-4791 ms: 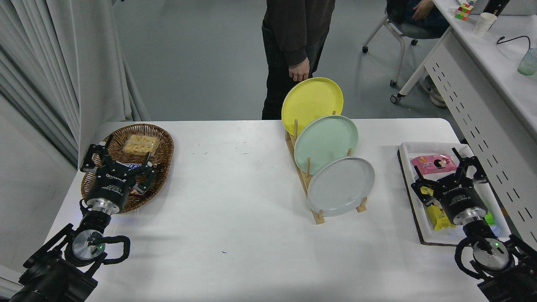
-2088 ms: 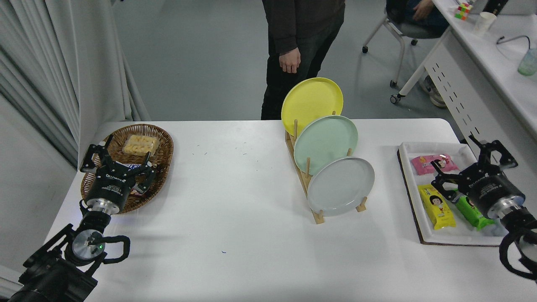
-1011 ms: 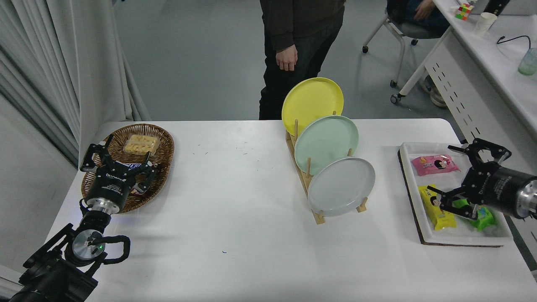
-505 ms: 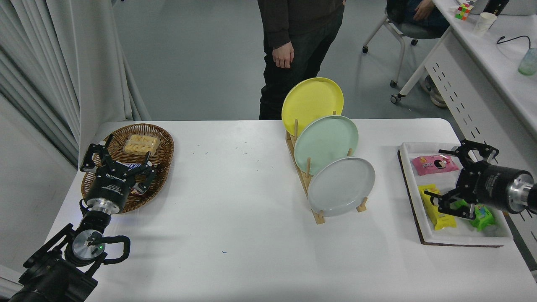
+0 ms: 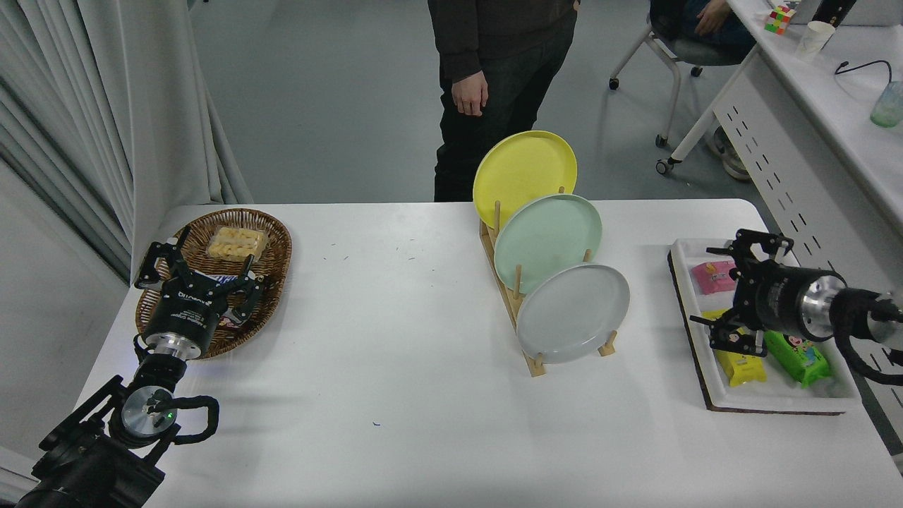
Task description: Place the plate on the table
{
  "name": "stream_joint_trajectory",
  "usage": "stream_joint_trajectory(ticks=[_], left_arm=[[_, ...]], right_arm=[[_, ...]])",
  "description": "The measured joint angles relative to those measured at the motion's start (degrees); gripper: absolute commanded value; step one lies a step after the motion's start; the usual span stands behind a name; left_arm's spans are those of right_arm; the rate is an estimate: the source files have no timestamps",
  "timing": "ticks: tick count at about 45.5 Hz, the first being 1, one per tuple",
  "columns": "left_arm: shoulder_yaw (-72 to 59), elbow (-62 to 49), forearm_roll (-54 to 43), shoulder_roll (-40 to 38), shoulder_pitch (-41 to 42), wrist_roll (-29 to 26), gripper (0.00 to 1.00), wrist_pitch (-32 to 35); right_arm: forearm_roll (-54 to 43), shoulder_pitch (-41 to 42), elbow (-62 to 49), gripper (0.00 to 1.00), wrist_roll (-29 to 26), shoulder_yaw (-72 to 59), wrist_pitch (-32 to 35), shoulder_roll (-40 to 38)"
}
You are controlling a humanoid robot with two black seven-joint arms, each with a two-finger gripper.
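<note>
The pale grey plate point(image 5: 573, 313) stands upright in the front slot of a wooden rack point(image 5: 530, 356) on the white table point(image 5: 395, 353). A mint green plate point(image 5: 547, 242) and a yellow plate point(image 5: 524, 176) stand behind it in the same rack. My right gripper point(image 5: 716, 291) comes in from the right edge, turned sideways and pointing left, open and empty, over the left part of a white tray, a hand's width right of the grey plate. My left gripper point(image 5: 200, 271) is parked open at the lower left, over a wicker basket.
The wicker basket point(image 5: 271, 240) with snack packs sits at the left. The white tray point(image 5: 776, 402) at the right holds pink, yellow and green packs. A person point(image 5: 494, 70) stands beyond the table's far edge. A white desk point(image 5: 811, 141) stands at the right.
My right arm has swung out to the right edge, turned sideways, and moved left over the tray towards the grey plate. The person's hand has lifted away from the yellow plate.
</note>
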Motion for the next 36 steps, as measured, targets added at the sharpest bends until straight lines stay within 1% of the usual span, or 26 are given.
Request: stream_joint_trajectory(ticks=[8,14,25,36], left_arm=[[0.00,0.00,0.00,0.00,0.00,0.00,0.98,0.00],[0.00,0.00,0.00,0.00,0.00,0.00,0.98,0.00],[0.00,0.00,0.00,0.00,0.00,0.00,0.98,0.00],[0.00,0.00,0.00,0.00,0.00,0.00,0.98,0.00]], right_arm=[[0.38,0.70,0.24,1.00,-0.13,-0.08,-1.95,2.26],[0.40,0.93,0.33,1.00,-0.22,0.16,-2.12,3.58],[0.34,1.20,0.44,1.00,-0.40,0.83,1.31,4.81],[-0.06,1.27,-0.05,1.00,-0.46,1.05,2.73,5.05]])
